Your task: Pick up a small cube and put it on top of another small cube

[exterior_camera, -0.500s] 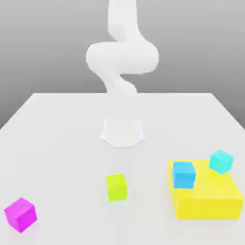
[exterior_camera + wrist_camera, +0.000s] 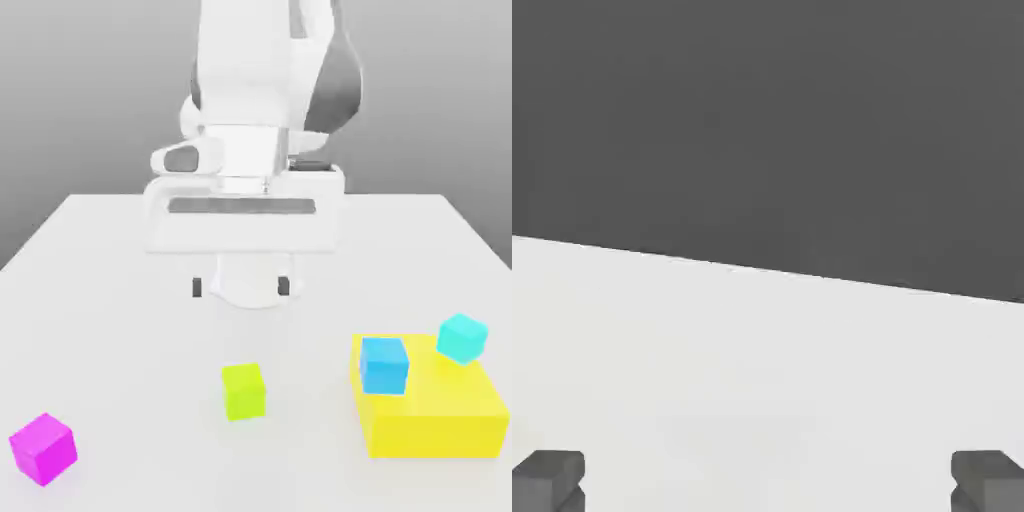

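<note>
tool (image 2: 240, 288) spread wide, holding nothing, above table (image 2: 120, 330)

I count four small cubes: one lime yellow-green cube (image 2: 244, 390), one magenta-pink cube (image 2: 43, 448), one blue cube (image 2: 384, 364) and one cyan cube (image 2: 462, 337). I count one big flat yellow block (image 2: 430, 412) and one white worktop (image 2: 110, 330).
</note>
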`<action>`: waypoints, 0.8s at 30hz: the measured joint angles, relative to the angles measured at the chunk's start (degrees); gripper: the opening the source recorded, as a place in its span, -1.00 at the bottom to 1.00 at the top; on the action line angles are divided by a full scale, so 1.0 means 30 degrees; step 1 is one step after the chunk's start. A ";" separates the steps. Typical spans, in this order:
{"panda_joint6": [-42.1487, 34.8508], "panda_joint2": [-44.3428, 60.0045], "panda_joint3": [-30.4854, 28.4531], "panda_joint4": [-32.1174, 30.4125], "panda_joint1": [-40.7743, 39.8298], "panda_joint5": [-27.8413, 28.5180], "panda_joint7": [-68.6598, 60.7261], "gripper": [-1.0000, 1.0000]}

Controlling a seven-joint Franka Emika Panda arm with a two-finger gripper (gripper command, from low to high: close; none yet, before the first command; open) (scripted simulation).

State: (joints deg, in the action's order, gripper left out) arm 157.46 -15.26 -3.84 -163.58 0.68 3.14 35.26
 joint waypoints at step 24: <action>0.3702 0.4807 0.0727 -0.1942 -0.0849 -0.0798 -0.1599 -1.00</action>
State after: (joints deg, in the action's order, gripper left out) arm 168.56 -0.84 -1.66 -169.40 -1.87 0.75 30.46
